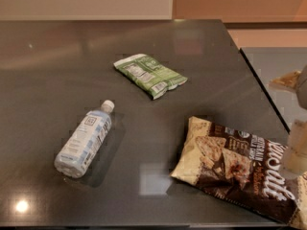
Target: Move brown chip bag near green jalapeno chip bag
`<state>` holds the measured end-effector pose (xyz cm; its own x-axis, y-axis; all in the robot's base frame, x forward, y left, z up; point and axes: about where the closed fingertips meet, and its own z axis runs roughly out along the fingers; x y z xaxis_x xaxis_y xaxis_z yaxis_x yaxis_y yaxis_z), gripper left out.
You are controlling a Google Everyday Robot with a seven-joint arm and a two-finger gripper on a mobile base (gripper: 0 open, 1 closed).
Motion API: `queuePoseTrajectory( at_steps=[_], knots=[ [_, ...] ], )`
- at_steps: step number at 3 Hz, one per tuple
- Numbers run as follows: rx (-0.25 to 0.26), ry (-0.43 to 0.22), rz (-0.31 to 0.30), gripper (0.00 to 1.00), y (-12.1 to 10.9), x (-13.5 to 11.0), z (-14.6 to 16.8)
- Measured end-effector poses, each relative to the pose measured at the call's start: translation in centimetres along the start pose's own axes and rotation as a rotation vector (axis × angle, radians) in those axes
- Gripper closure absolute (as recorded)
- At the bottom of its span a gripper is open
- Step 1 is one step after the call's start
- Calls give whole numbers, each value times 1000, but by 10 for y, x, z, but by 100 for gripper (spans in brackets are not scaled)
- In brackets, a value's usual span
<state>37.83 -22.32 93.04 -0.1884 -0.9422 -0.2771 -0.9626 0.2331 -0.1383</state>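
The brown chip bag [235, 169] lies flat at the front right of the dark table, its right end running past the frame edge. The green jalapeno chip bag [149, 74] lies flat near the table's middle, well apart from the brown bag, up and to the left of it. My gripper [296, 150] shows only as a pale blurred shape at the right frame edge, just above the brown bag's right end.
A clear water bottle [85, 139] with a white cap lies on its side at the front left. The dark table [57, 71] has its right edge running diagonally by the gripper, with a lower grey surface [273, 66] beyond it.
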Motion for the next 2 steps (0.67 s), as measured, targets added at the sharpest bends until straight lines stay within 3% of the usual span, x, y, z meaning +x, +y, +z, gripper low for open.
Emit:
queuePoseTrajectory(
  at_steps=[2],
  knots=[
    [-61,4,19,0,32,24,36]
  ],
)
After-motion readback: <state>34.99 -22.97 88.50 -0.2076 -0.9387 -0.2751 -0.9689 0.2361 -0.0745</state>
